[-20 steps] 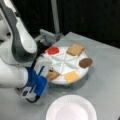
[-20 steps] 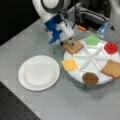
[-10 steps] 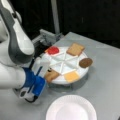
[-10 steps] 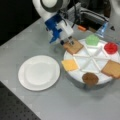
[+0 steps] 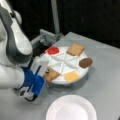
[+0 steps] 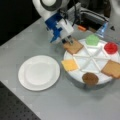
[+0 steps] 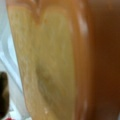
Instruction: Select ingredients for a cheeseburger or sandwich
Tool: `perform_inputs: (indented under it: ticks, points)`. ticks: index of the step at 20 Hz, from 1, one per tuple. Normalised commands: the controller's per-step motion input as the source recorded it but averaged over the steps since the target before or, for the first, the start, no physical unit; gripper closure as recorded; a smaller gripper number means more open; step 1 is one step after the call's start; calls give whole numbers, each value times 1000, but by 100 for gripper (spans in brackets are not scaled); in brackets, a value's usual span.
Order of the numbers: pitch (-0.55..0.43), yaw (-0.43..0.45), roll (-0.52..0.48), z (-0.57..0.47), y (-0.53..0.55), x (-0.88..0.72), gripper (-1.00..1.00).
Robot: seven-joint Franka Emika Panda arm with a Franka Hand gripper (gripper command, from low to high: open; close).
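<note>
While I watch from my console, the grey table point(image 6: 82, 105) lies under everything, with the empty white paper plate point(image 6: 38, 72) well apart from the gripper point(image 6: 68, 40) toward a front view's bottom left. My gripper hangs right over the near rim of the white sectioned tray point(image 5: 62, 63), at the tan toast square point(image 6: 73, 46), which sits in its wedge; whether the fingers are clamped on it I cannot tell. Beyond the gripper across the tray lie the second toast square point(image 5: 75, 49), yellow cheese square point(image 5: 72, 76), brown round patty point(image 5: 85, 62), green piece point(image 6: 92, 39) and red disc point(image 5: 53, 50). The wrist view is filled by the toast's point(image 7: 47, 65) pale face and darker crust edge. I judge that thin, flat piece could slip or tip if pinched off-centre.
</note>
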Motion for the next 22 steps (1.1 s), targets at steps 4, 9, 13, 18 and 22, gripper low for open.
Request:
perform_inputs:
  ticks: [4, 9, 13, 18, 22]
  points:
    - [97, 58, -10, 153, -85, -114, 100]
    - [145, 79, -75, 194, -35, -90, 100]
    - [155, 85, -142, 105, 53, -5, 100]
    - [126, 72, -128, 112, 114, 56, 100]
    - [146, 78, -155, 204, 73, 61, 100]
